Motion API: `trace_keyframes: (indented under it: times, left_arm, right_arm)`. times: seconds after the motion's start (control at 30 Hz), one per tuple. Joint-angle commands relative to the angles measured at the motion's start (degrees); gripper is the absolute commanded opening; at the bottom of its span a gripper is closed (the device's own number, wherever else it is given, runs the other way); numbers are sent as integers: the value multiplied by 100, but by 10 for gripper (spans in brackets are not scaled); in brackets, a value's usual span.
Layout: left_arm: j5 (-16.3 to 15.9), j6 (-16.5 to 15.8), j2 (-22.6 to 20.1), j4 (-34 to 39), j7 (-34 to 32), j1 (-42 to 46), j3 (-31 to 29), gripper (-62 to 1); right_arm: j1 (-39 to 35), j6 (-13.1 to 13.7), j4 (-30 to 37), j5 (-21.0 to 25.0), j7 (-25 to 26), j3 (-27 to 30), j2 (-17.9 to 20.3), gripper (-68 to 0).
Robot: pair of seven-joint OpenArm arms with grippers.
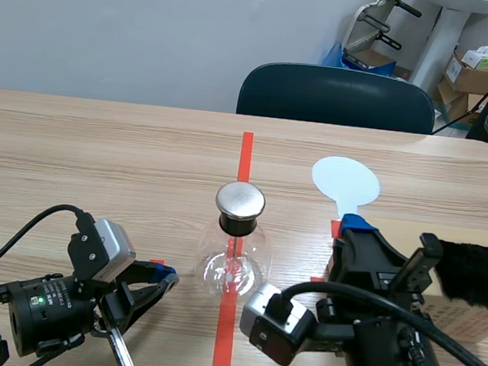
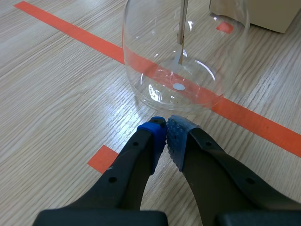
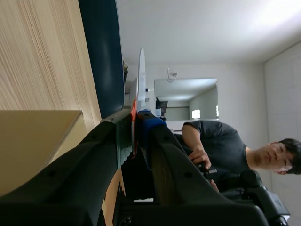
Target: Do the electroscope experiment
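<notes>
**Where the electroscope stood, and what I held**

While the glass electroscope (image 1: 236,247) stood mid-table on the red tape line (image 1: 246,149), metal cap (image 1: 240,201) up, my left pincer (image 2: 166,128) lay just short of its belly, fingers pressed together on nothing. My right pincer (image 3: 136,117) was clamped on the handle of a pale blue paddle (image 1: 345,182), right of the electroscope and apart from it. A cardboard box (image 1: 471,324) sat by that arm, and a dark chair (image 1: 337,97) stood beyond the table (image 1: 100,152).

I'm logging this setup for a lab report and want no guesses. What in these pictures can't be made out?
Flask: inner rod's tip too small in the scene view; neck and cap cut off in the left wrist view.
Pale blue paddle: handle hidden inside the right gripper; right wrist view shows it edge-on.
Black fuzzy thing: cut off by the scene view's edge.
Box: mostly behind the right arm.
</notes>
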Motion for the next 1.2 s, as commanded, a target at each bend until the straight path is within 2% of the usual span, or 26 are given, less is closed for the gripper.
trace_keyframes:
  times: [0.0,0.17,0.37,0.7,0.9,1.17]
  left_arm:
    - [-50,-17,28,96,-83,-13,4,-554]
    - [-50,-17,28,96,-83,-13,4,-554]
    - [-50,-17,26,96,-66,-13,4,-554]
    - [-50,-17,26,96,-61,-13,4,-554]
    - [-50,-17,26,96,-61,-13,4,-554]
    - [-50,-17,26,96,-61,-13,4,-554]
  right_arm:
    - [66,-63,94,13,-131,39,13,-658]
    - [66,-63,94,13,-573,39,13,-658]
    - [66,-63,94,13,-804,39,13,-658]
    - [66,-63,94,13,-820,39,13,-658]
    - [66,-63,94,11,-481,39,13,-658]
    - [66,-63,94,-52,479,39,13,-658]
